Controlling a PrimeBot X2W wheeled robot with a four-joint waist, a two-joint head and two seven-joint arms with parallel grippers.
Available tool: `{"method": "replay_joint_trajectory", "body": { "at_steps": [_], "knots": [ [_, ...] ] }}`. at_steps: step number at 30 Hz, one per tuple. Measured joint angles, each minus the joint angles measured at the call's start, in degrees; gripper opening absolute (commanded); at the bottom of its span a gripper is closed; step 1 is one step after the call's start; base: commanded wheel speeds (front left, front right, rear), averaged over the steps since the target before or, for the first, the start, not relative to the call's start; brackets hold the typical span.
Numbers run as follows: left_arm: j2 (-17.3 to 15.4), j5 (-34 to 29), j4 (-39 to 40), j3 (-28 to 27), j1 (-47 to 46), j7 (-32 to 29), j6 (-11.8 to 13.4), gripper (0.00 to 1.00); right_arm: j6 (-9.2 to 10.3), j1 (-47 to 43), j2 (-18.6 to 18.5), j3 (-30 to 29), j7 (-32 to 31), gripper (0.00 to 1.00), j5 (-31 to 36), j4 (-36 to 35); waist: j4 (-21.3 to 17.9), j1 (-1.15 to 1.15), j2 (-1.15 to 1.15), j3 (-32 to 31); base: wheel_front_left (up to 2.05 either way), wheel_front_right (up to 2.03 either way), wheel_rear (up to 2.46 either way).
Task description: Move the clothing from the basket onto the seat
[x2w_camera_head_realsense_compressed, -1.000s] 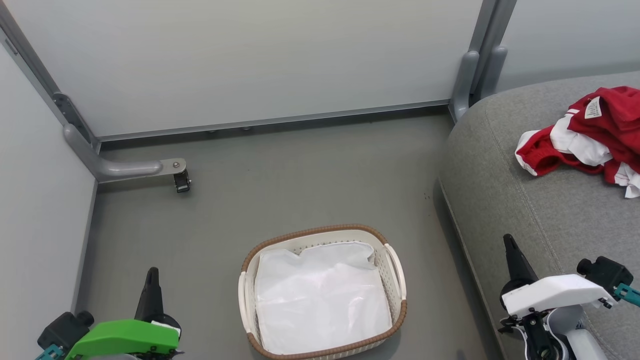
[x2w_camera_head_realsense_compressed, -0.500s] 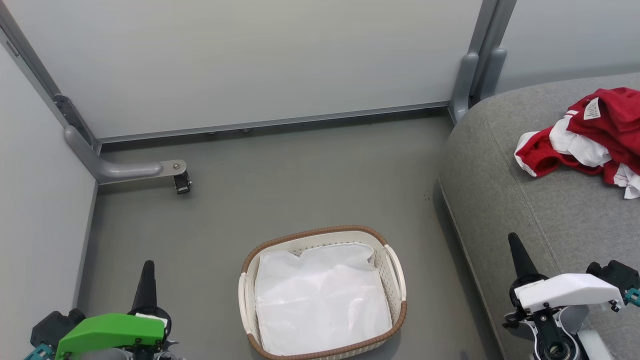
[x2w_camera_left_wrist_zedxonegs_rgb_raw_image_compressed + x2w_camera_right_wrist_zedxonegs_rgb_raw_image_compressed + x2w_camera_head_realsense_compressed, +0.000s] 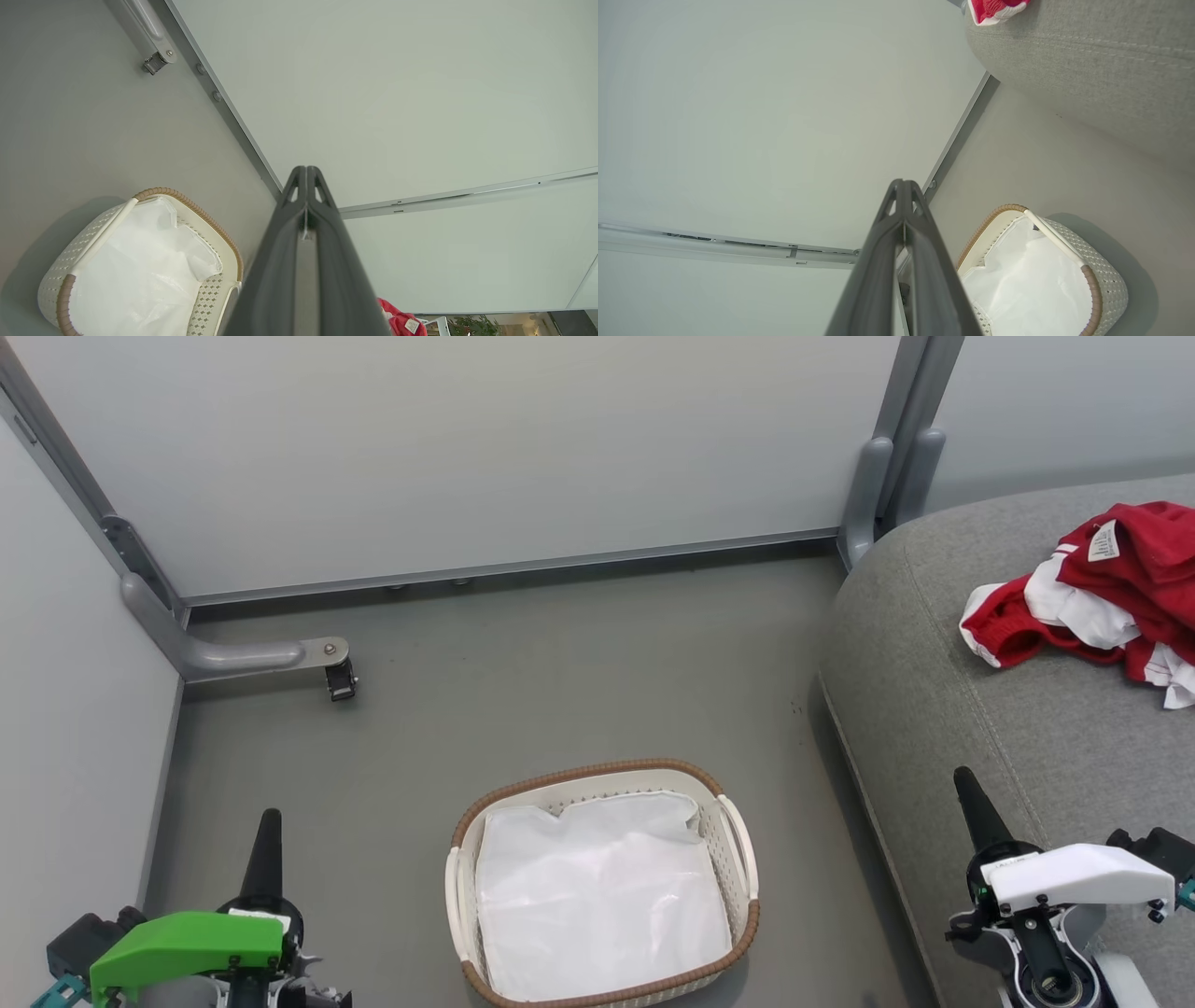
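Right of the basket (image 3: 588, 769), on the seat (image 3: 971, 737): clothing (image 3: 1111, 579), red with white trim, one crumpled heap, well apart from the basket. Basket itself held a white sheet lining (image 3: 597, 896), no garment inside. Left pincer (image 3: 267, 819) and right pincer (image 3: 963, 777), flanking the basket, were both closed and empty. Handling, judged: soft, light, limp, likely to trail; best pinched at a raised fold or the collar

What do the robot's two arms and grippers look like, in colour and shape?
The left gripper has long dark fingers tapering to a point and a bright green cover. The right gripper has the same shape with a white cover.
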State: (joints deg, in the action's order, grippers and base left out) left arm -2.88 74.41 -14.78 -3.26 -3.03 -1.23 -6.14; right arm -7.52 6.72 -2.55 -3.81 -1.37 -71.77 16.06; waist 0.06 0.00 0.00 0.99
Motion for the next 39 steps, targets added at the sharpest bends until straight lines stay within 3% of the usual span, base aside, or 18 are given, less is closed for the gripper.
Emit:
{"method": "replay_joint_trajectory", "body": {
  "at_steps": [39],
  "knots": [
    [0.0, 15.5, 0.6, -2.7, -2.4, -4.6, -1.0, 0.0, 0.03, -0.2, -0.1, -2.4, -4.6, 0.0, -17.7, -1.7, -0.1, 0.0, 0.0, -0.7, 0.0, 0.0, 0.0]
  ]
}}
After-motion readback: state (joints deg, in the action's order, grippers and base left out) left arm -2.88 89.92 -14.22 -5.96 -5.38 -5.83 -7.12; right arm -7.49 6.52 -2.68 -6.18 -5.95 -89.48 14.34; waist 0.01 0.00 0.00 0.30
